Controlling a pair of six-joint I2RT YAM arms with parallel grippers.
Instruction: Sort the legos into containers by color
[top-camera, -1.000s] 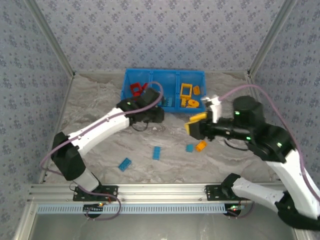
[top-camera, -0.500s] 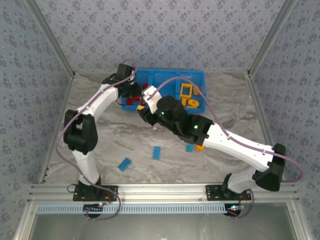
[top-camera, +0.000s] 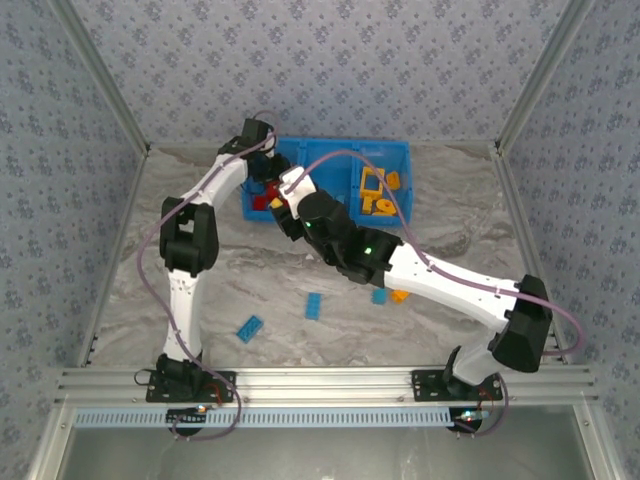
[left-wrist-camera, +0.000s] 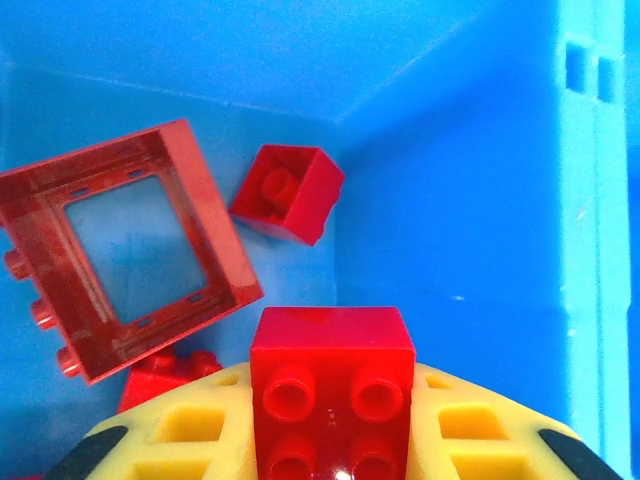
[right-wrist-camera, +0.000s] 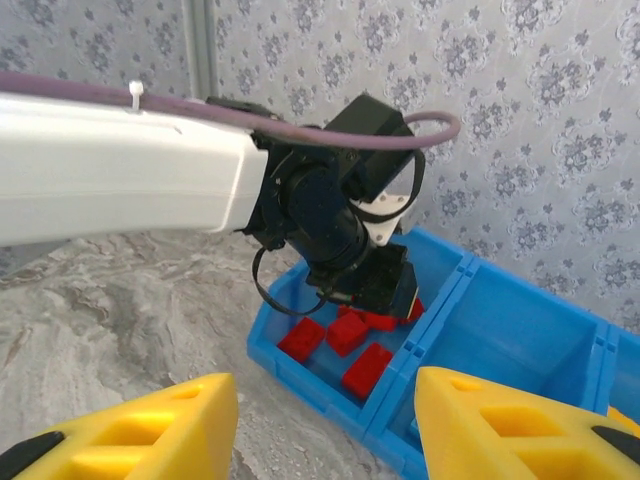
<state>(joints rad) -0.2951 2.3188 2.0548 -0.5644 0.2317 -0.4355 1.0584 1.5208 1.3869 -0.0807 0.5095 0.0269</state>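
Three bins, four strays: my tally
One blue tray (top-camera: 395, 146) holds three compartments (top-camera: 335, 178); on the table (top-camera: 470, 230) lie three light blue bricks (top-camera: 314, 306) and one orange brick (top-camera: 400, 295). My left claw (left-wrist-camera: 330, 445) pinches one red brick (left-wrist-camera: 332, 385) over one red frame (left-wrist-camera: 125, 250) and one red cube (left-wrist-camera: 288, 193).

- Grey marbled table (top-camera: 470, 200).
- Blue-grey flowered walls (top-camera: 330, 60) on three sides.
- Metal corner posts (top-camera: 98, 72).
- Aluminium rail (top-camera: 320, 381) along the table's near edge.
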